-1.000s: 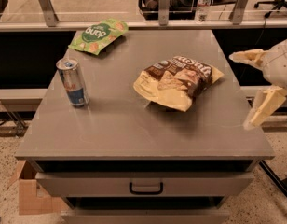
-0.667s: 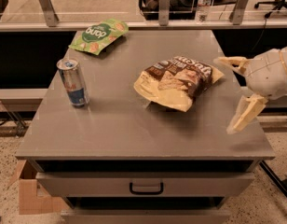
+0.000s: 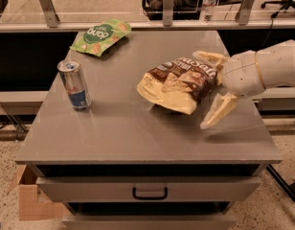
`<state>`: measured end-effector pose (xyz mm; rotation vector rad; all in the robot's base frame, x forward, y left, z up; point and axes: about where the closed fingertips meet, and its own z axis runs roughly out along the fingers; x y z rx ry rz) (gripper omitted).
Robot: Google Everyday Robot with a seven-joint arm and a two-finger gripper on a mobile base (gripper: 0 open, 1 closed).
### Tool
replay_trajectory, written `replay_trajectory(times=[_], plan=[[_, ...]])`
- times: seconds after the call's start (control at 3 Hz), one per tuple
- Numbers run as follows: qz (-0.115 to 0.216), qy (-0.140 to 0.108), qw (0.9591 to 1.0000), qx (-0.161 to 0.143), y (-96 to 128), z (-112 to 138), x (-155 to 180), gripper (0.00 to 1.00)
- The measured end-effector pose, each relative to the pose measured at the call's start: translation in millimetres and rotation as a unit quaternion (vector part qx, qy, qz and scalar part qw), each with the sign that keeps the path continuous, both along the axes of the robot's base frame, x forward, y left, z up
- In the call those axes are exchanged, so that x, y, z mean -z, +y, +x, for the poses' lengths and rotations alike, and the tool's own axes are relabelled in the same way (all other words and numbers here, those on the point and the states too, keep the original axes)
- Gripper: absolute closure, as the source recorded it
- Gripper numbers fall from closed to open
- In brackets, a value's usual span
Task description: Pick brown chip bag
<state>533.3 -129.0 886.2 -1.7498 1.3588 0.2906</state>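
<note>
The brown chip bag (image 3: 180,82) lies crinkled on the grey table top (image 3: 128,133), right of centre; it is dark brown and cream-yellow with pictured chips. My gripper (image 3: 204,91) reaches in from the right, just beside the bag's right end. It is open: one cream finger (image 3: 208,57) points over the bag's upper right corner, the other points down toward the table at the bag's lower right. The bag rests on the table and is not held.
A green chip bag (image 3: 100,36) lies at the table's back left. A blue and silver drink can (image 3: 75,84) stands upright at the left. A drawer with a handle (image 3: 150,192) is under the top. A cardboard box (image 3: 30,198) sits on the floor at lower left.
My gripper has moved left from beyond the table's right edge to the bag's right end. The bag, can and green bag have not moved.
</note>
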Motion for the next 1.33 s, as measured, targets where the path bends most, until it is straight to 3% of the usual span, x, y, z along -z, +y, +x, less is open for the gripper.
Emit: replay_trajectory(times=[0.33,0.67,1.33], plan=[[0.017,-0.009,0.9998,-0.001,17.0,4.5,-7.1,0.0],[0.026,-0.007,0.9995,-0.015,37.7,1.7,-10.1,0.26],[0.018,-0.014,0.9996,-0.017,46.4,1.6,-14.5,0.72]])
